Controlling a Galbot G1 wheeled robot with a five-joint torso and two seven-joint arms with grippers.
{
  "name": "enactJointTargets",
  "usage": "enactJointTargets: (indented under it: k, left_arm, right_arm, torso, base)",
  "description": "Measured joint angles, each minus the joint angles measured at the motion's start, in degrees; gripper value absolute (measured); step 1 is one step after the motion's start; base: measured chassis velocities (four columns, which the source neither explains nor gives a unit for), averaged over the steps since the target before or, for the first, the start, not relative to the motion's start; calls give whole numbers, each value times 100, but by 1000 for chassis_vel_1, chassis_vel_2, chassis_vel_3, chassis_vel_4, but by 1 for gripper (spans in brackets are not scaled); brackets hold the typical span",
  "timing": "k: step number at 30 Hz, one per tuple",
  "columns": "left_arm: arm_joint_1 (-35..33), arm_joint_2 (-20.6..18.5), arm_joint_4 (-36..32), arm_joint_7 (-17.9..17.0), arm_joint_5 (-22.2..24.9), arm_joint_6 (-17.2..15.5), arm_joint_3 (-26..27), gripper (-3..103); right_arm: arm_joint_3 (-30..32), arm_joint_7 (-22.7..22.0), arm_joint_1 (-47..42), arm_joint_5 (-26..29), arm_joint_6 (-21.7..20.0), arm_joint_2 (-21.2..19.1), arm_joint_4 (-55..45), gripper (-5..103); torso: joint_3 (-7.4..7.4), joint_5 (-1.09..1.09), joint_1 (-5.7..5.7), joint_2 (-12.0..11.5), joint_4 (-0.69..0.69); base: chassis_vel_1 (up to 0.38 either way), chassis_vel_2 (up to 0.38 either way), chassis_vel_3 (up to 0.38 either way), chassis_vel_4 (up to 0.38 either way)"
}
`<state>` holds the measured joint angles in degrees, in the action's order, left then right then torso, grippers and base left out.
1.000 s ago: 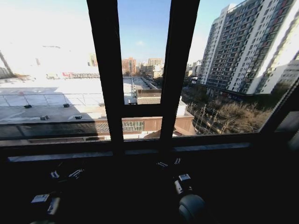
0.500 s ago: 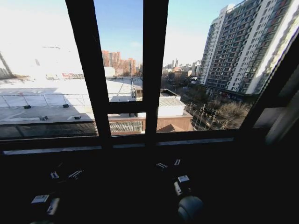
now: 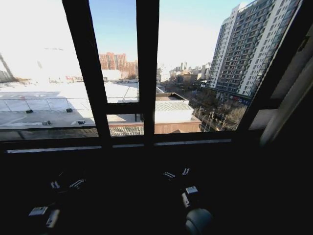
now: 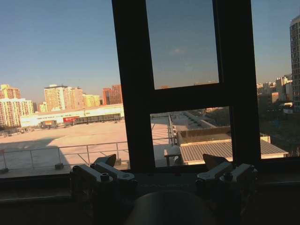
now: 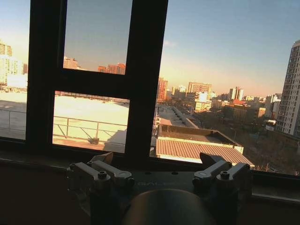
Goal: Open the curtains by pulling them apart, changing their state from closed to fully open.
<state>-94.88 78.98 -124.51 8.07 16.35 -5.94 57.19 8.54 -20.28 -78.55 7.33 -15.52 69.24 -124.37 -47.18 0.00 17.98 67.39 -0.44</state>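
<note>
looking out through the dark metal window frame (image 3: 146, 73), the glass ahead is uncovered: rooftops, a tall grey apartment block (image 3: 249, 49), sky. of the sheer white pleated curtains (image 3: 288, 105), what i take for one panel is a pale strip bunched at the far right edge. it's too washed out for me to be sure it is fabric and not wall. the other panel i cannot place.

left gripper (image 3: 66, 184) sits low in the shadow on the left, near me, below the window sill (image 3: 117, 145). from its wrist view its metal fingers (image 4: 108, 161) stand spread with nothing between them. right gripper (image 3: 177, 173) sits low and near the middle, likewise spread and empty, and points at the frame.

by my read the job looks done or close to it, at least across the glass i face.

what worries me from here: the backlight. everything below the sill is nearly black, so if i reach for that right-hand strip i could misjudge it and knock a finger on the sill or the frame bar. and if it is the loose weave, it could snag on the finger linkages or slide out of a light pinch, leaving the panel half drawn.
</note>
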Motion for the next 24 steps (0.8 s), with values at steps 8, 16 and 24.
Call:
enactJointTargets:
  k: [8, 16, 24]
  left_arm:
    - [30, -12, -38, -11, 34, 19, -4, 100]
    - [22, 48, -43, -15, 52, 34, -48, 100]
    - [51, 28, -41, -19, 86, 36, -37, 100]
  right_arm:
    - [75, 9, -89, -64, 265, -7, 14, 100]
    - [120, 18, -81, -28, 278, -21, 20, 100]
    - [161, 48, -96, -74, 193, -47, 6, 100]
  torso:
    - [0, 4, -2, 1, -1]
    - [-2, -1, 5, -2, 0]
    - [-1, 3, 1, -1, -1]
  base:
    - [-52, -292, 45, 311]
    - [-14, -17, 8, 18]
    - [3, 9, 0, -10]
